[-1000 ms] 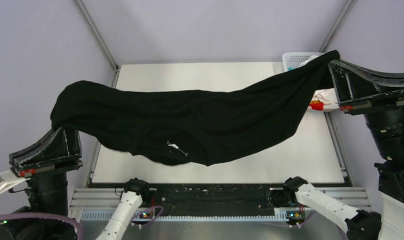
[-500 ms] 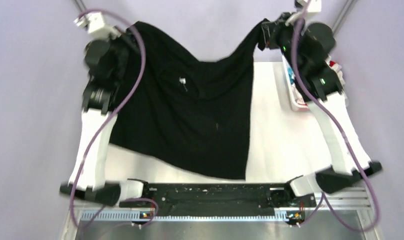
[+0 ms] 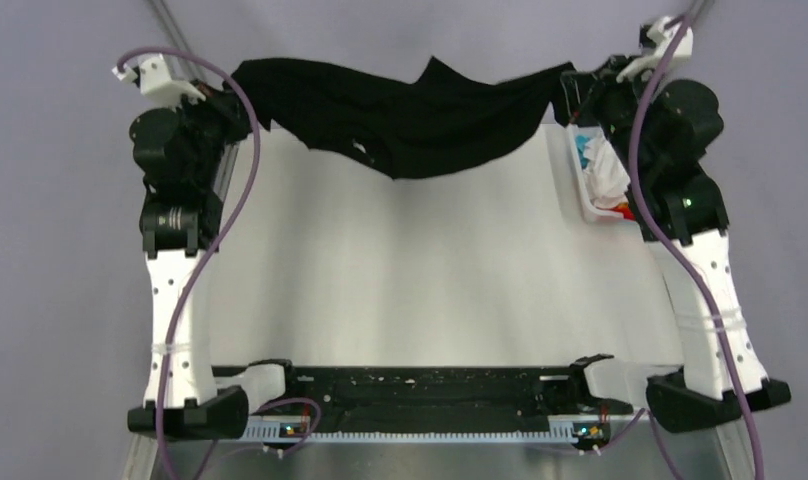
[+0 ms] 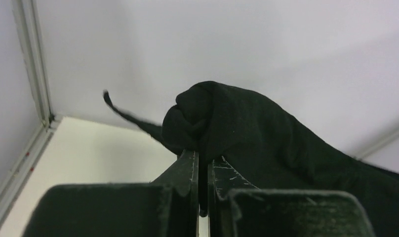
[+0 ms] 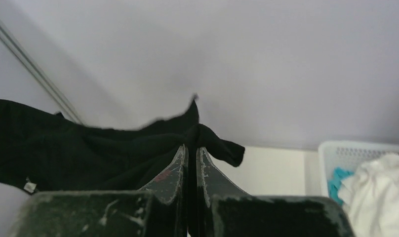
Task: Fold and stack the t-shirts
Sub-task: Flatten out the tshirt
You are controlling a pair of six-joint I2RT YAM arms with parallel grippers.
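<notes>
Top external view: white worktop (image 3: 410,290), mostly bare. A black t-shirt (image 3: 420,115) hangs in the air over its far edge, strung between the two raised arms with its middle sagging. Can't tell if the lowest point touches the surface. The left claw (image 3: 238,100) is pinched tight on one end of the shirt, the right claw (image 3: 568,92) on the other.

The cloth looks light and very soft, with no stiffness. It droops and bunches wherever it is unsupported. I'd judge it wants two spread holds at corners or shoulders, kept taut, then a slow lay-down, or it wrinkles. A thin pinch could slip if tugged.

The basket (image 3: 592,212) sits at far right beside the right arm. White shirts (image 3: 612,178) with blue and red bits are heaped inside.

The wrist views add grip detail. The left one shows cloth wadded in a thick lump above the closed jaws. The right one shows a thinner fold with a flap poking past, plus a small white label (image 5: 28,186). Only the overhead gives the full span and sag.
</notes>
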